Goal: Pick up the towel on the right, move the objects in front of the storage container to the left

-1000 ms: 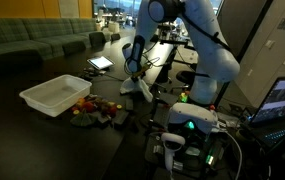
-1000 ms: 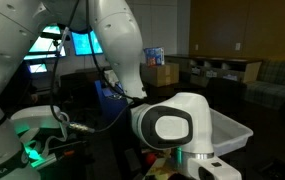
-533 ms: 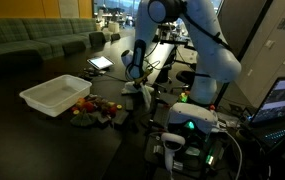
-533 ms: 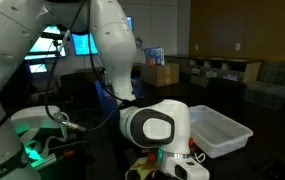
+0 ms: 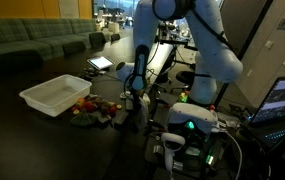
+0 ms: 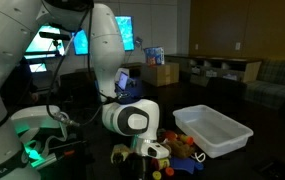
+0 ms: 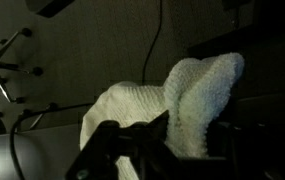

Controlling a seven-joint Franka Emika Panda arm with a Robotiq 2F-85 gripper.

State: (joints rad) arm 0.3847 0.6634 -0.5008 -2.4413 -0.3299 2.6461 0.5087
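Pincer [image 7: 162, 142] closed narrow on the towel [image 7: 197, 95]. In the wrist view the cream cloth bunches up between the two dark fingers, one fold standing tall, the rest drooping away to the side.

Landmark: storage container [image 5: 44, 97], white, shallow, on the dark worktop [image 5: 42, 145].

- Objects [image 5: 92, 110]: a low jumble of red, yellow and brown bits just beside the container's near long side, touching or almost touching its rim. Same heap in both exterior views [image 6: 177, 152].
- Pincer [image 5: 134, 97] hangs low past the far end of that heap from the container, so the objects lie between the two.
- Arm's round wrist joint [image 6: 130, 120] sits above the pincer in an exterior view, and the fingers run off the bottom of the picture.
- Lit tablet [image 5: 100, 62] lies beyond the container, well apart.
- Box with a green light [image 5: 189, 125] sits further from the container than the arm.
- Thin cables [image 7: 157, 40] trail over the worktop behind the towel.
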